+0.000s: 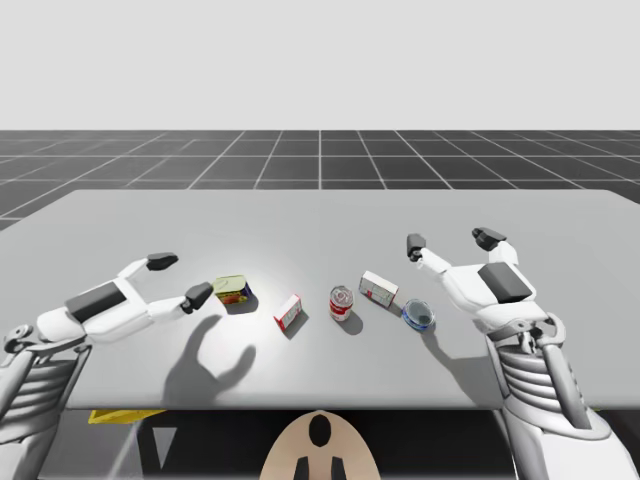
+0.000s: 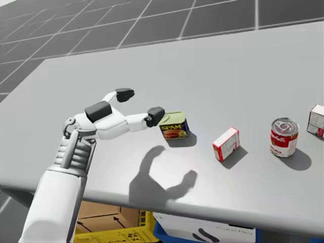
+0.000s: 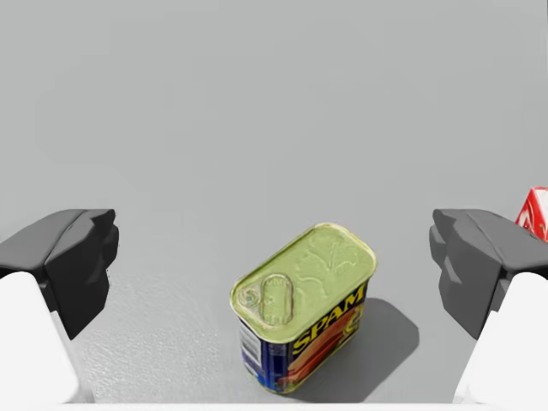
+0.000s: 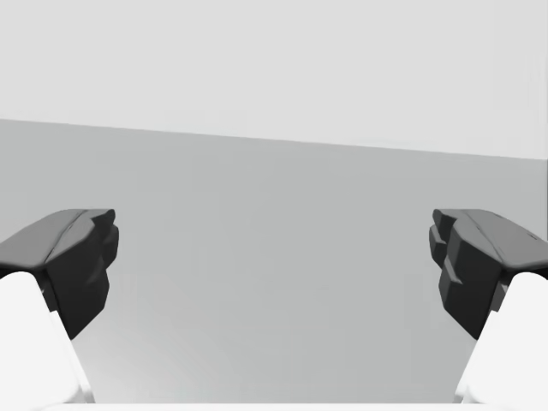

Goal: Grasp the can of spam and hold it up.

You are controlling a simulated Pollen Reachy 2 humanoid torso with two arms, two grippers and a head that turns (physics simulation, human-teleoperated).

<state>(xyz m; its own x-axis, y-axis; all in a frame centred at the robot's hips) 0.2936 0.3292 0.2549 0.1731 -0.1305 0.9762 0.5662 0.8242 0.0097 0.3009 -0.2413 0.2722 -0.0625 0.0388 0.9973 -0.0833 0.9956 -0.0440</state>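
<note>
Blue rectangular can [image 3: 304, 312] with a yellow-green lid stands upright on the tabletop [image 3: 257, 103], just ahead of my left pincer [image 3: 274, 257], its fingers spread wide and the hand stretched level above the surface. My right pincer [image 4: 274, 257], also wide, hovers well apart.

The table [image 1: 320, 215] held a blue rectangular can [image 1: 233, 293] just ahead of my left fingers [image 1: 198, 295]; beyond it, a red box [image 1: 288, 312], red round can [image 1: 341, 302], white box [image 1: 378, 289], round blue tin [image 1: 418, 315].
</note>
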